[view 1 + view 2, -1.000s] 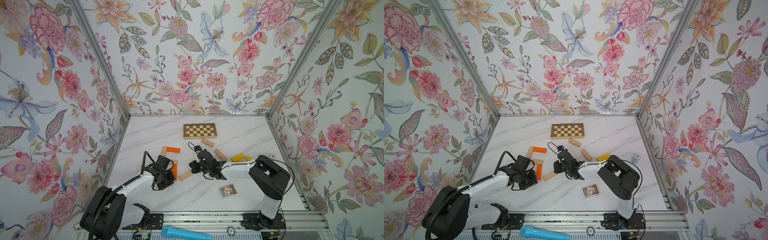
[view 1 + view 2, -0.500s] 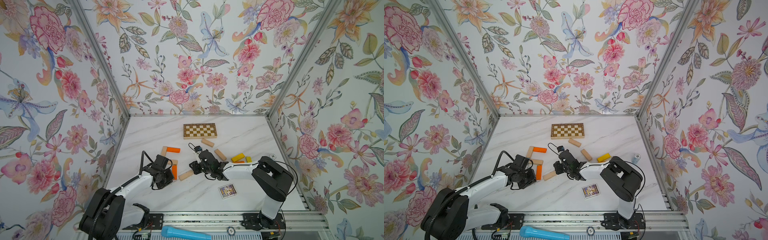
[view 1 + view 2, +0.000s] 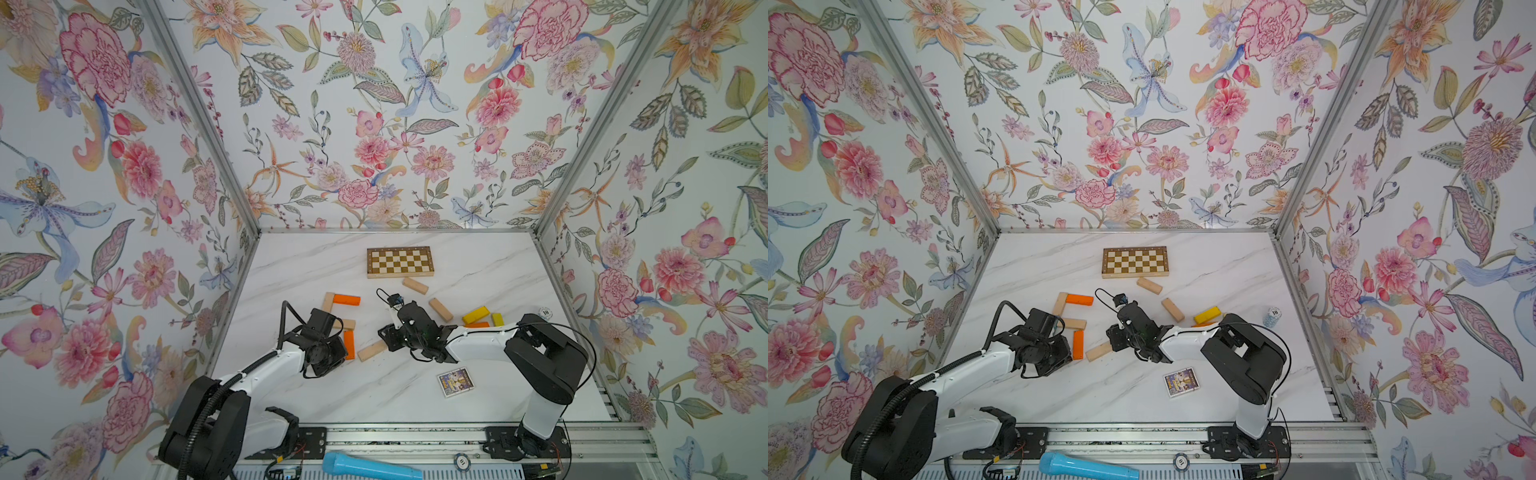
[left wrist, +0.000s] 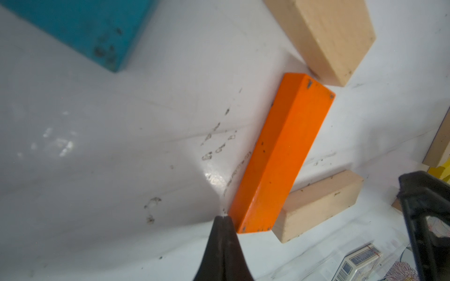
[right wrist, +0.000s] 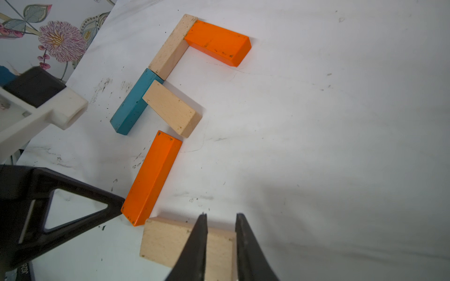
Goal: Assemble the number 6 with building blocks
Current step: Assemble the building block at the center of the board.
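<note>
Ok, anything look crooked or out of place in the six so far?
Yes. The bottom pale block lies slanted, sticking out beside the lower orange block and meeting only its end. The loop's base, between that block and the teal block, is open.

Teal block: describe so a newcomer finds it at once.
Near the checkered board lies a half-built figure of bars. The teal block joins a pale bar end to end there. It alone is blue; its neighbours are pale or orange.
</note>
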Robot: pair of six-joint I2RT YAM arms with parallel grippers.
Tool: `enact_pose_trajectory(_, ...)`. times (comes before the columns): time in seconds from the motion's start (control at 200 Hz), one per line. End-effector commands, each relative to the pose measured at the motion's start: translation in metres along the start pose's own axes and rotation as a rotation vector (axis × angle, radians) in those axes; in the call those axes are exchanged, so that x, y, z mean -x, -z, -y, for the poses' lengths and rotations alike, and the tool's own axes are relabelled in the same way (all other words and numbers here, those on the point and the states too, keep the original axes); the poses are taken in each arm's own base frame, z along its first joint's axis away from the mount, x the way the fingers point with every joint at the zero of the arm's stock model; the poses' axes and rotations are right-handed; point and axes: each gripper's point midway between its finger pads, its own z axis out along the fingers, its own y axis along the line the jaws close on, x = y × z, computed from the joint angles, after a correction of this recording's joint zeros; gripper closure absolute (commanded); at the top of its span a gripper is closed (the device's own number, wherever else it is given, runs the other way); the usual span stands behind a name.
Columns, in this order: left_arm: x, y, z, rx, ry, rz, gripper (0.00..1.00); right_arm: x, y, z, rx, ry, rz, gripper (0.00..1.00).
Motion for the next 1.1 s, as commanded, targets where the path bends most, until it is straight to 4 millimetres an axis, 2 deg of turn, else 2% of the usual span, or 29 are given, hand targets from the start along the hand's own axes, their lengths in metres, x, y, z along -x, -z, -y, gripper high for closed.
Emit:
enact_pose_trajectory(0.0, 0.002, 0.002, 0.001, -0.009, 0.012, 0.005, 1.0, 0.007, 0.009, -0.006, 0.008, 0.04, 0.035, 0.76)
enact_pose_trajectory(0.435, -0.027, 0.0, 0.004, -0.024, -0.103, -0.089, 1.0, 0.013, 0.012, -0.001, 0.012, 0.025, 0.066, 0.76)
enact_pose_trajectory(0.701, -0.037, 0.0, -0.005, -0.005, -0.12, -0.116, 1.0, 0.014, 0.014, 0.0, 0.008, 0.022, 0.073, 0.77)
enact_pose_trajectory(0.961, -0.043, 0.0, 0.004, -0.059, -0.175, -0.139, 1.0, 0.014, 0.013, 0.0, 0.012, 0.022, 0.077, 0.77)
enact_pose_trajectory(1.091, -0.038, -0.003, 0.005, -0.056, -0.215, -0.122, 1.0, 0.013, 0.017, 0.001, 0.016, 0.034, 0.088, 0.77)
